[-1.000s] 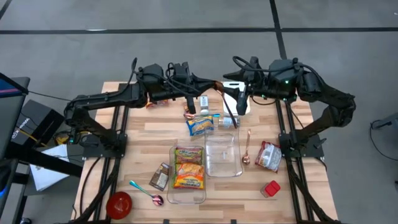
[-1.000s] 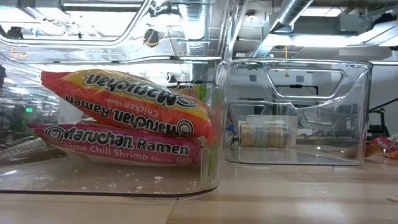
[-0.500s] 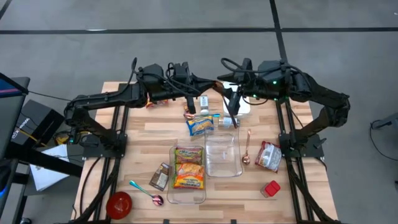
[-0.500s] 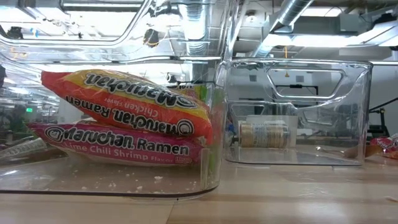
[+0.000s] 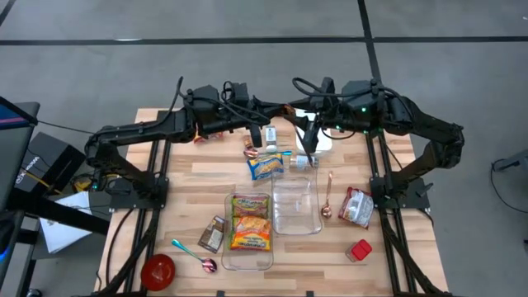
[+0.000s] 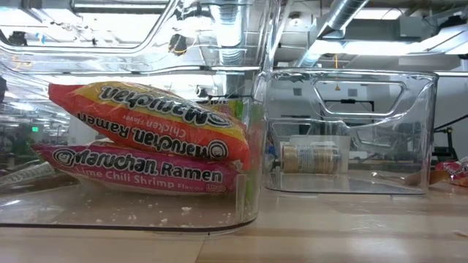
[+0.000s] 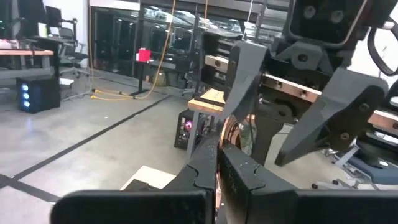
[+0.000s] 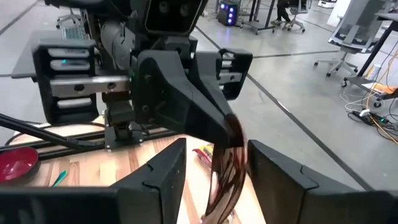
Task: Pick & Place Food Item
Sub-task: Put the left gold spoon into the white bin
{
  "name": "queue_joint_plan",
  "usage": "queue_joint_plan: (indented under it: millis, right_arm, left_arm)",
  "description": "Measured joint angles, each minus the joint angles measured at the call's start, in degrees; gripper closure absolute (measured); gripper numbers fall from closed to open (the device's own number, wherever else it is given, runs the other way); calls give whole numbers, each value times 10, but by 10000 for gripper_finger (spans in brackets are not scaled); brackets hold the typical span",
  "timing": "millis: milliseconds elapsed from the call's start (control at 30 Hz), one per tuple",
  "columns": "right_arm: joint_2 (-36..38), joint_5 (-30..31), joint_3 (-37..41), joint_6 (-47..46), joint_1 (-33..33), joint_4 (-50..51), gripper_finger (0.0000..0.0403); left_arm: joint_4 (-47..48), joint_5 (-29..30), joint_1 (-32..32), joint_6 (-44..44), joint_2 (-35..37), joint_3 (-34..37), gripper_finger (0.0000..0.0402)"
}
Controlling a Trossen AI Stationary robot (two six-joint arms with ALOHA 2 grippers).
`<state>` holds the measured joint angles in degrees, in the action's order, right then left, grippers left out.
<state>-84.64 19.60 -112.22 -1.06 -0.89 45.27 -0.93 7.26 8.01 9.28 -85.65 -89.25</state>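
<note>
Ramen packet (image 5: 266,166), the loose one with yellow and blue print, is lying flat on the desk (image 5: 202,177), just at 12 o'clock from the left clear bin (image 5: 227,247). That bin is holding two more ramen packets (image 5: 250,221); in the low view they are lying one on the other (image 6: 146,139), the upper one tilted. The right clear bin (image 5: 313,223) is touching the first bin on its 3 o'clock side. Through its wall the low view is showing a small can (image 6: 311,156) lying on its side on the desk beyond.

The left gripper (image 5: 257,139) is hovering at 11 o'clock from the loose packet, high above the desk. In the left wrist view its jaws are pressed together (image 7: 217,171), with a copper spoon between them.

The right gripper (image 5: 308,148) is hanging at about 2 o'clock from the loose packet, high above the desk, beyond the far edge of the right bin. In the right wrist view its jaws are standing spread (image 8: 214,180), and the other arm is filling the space close in front of them. I cannot tell if they are touching anything.

Another copper spoon (image 5: 327,198) is lying at 3 o'clock from the right bin, and a red snack bag (image 5: 356,206) is lying beyond the spoon. A red bowl (image 5: 158,270) is sitting at the 7 o'clock corner of the desk, with a teal-handled spoon (image 5: 194,256) near it.
</note>
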Motion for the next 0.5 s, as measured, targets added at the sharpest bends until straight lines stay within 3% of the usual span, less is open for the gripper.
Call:
queue_joint_plan:
  millis: [500]
  right_arm:
    - [0,28,0,-4,0,12,240]
  left_arm:
    - [-1,0,-3,2,3,0,401]
